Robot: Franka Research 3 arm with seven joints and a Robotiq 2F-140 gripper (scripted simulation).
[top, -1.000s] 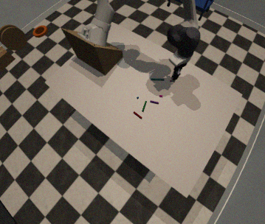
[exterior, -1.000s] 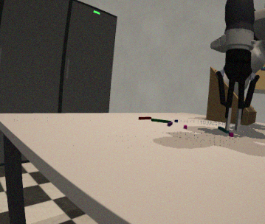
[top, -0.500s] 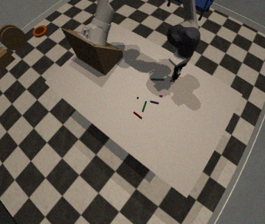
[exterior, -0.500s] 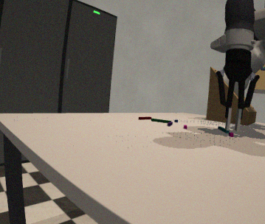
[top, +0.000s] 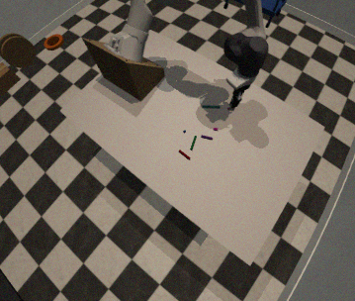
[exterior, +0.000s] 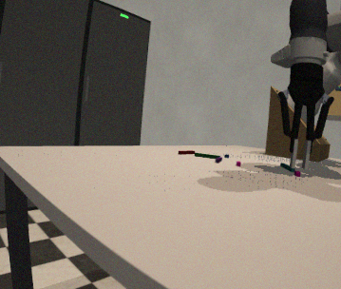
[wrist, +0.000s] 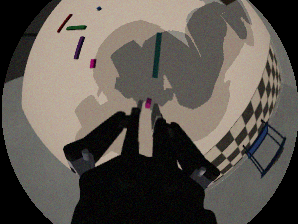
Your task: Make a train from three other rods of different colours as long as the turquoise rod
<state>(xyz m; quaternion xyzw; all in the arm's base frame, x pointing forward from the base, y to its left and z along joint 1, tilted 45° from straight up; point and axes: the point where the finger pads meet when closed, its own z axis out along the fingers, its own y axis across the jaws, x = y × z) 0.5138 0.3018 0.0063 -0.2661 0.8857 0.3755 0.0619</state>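
My gripper [top: 232,107] [exterior: 299,167] [wrist: 147,107] is low over the table, its fingers a small gap apart. A short magenta rod [exterior: 297,174] is at the fingertips, not visibly clamped; the top view does not show it clearly. The turquoise rod [top: 211,106] [exterior: 287,167] [wrist: 157,55] lies just beyond it. Another magenta rod [top: 216,129] [exterior: 238,163] [wrist: 93,63] lies apart, near the purple rod [top: 207,137] [exterior: 218,160] [wrist: 79,48]. The green rod [top: 193,143] [wrist: 76,27], red rod [top: 184,154] [wrist: 64,23] and tiny blue rod [top: 184,132] [wrist: 99,8] lie separately, at different angles.
A brown wooden wedge-shaped block [top: 126,71] [exterior: 282,128] stands by the arm's base, at the far side of the table from the red rod. The arm's shadows fall around the turquoise rod. The loose rods are grouped away from the gripper.
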